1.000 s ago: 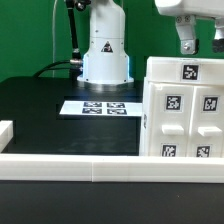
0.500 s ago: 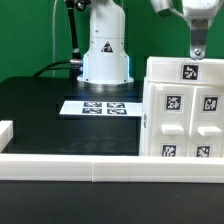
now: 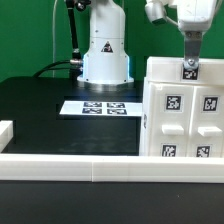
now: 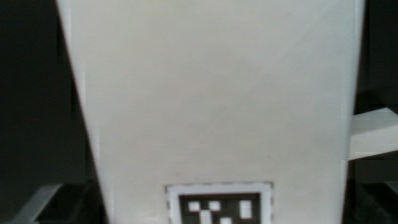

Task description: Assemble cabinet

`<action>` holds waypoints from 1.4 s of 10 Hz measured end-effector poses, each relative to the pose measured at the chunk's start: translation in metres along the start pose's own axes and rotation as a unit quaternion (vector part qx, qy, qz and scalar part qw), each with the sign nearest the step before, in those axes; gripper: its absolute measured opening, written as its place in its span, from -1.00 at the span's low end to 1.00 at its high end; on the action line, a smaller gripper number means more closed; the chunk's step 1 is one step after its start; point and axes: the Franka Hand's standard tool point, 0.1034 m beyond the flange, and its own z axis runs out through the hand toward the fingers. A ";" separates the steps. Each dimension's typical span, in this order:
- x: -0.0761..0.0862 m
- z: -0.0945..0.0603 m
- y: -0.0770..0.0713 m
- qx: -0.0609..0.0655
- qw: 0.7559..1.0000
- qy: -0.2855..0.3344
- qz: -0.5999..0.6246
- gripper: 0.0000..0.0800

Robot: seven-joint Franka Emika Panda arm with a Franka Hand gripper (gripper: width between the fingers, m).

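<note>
While claw [image 3: 190,66] touches cabinet [image 3: 182,110] top, grip unclear | marker board [image 3: 100,106] beside

Low frontal exterior view; wrist view close above cabinet [image 4: 199,100].

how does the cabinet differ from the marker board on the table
The cabinet is a tall, boxy body standing upright at the exterior view's right; the marker board is a thin sheet lying flat on the black table. The cabinet's tags are spread over several faces; the marker board's sit together in one cluster. Both are white with black-and-white square tags.
</note>
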 end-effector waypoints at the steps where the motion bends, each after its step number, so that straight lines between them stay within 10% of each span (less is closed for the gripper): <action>1: -0.001 0.000 0.000 0.000 1.000 0.000 0.002 0.37; 10: -0.002 -0.001 0.001 0.000 0.963 0.001 0.271 0.38; 14: -0.003 -0.001 0.004 -0.006 0.873 0.009 0.488 0.39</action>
